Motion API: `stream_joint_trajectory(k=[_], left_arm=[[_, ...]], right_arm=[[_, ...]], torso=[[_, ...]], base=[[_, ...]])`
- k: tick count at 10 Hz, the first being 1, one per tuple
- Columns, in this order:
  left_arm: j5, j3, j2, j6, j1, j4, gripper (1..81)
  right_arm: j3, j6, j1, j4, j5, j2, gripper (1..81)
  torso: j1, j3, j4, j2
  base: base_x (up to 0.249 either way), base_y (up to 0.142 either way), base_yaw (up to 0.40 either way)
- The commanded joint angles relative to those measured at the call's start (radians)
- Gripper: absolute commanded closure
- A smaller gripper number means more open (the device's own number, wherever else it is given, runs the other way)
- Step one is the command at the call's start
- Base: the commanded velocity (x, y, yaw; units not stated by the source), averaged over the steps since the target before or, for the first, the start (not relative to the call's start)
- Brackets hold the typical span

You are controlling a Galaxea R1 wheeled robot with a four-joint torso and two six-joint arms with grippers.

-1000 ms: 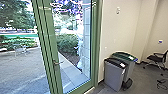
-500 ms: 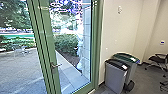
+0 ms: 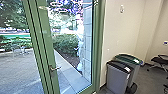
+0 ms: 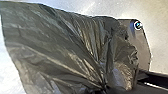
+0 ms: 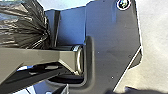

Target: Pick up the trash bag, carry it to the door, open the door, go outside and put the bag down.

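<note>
The glass door with a green frame [image 3: 46, 45] stands in front of me in the head view, its lever handle [image 3: 53, 68] on the upright at left of centre. In the left wrist view the dark, crinkled trash bag [image 4: 60, 52] spreads wide and draws together into tight folds at my left gripper [image 4: 104, 88], which is shut on it. Gathered folds of the trash bag [image 5: 27, 27] also show in the right wrist view, beside the robot's own parts. How my right gripper stands I cannot tell.
Two wheeled bins, one with a black lid [image 3: 118, 77] and one with a green lid [image 3: 127, 59], stand against the wall right of the door. Farther right is a black office chair [image 3: 160, 60]. Through the glass lie paving [image 3: 18, 70], a hedge [image 3: 66, 45] and outdoor furniture.
The head camera has moved a little closer to the door; the handle now shows lower and farther left, the bins slightly lower and farther right.
</note>
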Motion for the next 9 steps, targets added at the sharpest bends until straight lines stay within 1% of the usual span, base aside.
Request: stream_joint_trajectory(k=[1, 5, 9], left_arm=[[0.056, -0.001, -0.003, 0.001, -0.070, 0.008, 81.1], [0.056, -0.001, -0.001, 0.001, -0.070, 0.008, 81.1], [0.056, -0.001, -0.003, 0.001, -0.070, 0.008, 81.1]], right_arm=[[0.003, 0.002, 0.052, -0.005, -0.062, 0.005, 1.0], [0.003, 0.002, 0.051, -0.005, -0.062, 0.003, 1.0], [0.003, 0.002, 0.049, -0.003, -0.062, 0.005, 1.0]], torso=[[0.000, 0.000, 0.000, 0.000], [0.000, 0.000, 0.000, 0.000], [0.000, 0.000, 0.000, 0.000]], base=[[0.156, 0.074, 0.000], [0.155, 0.073, 0.000], [0.141, 0.000, 0.000]])
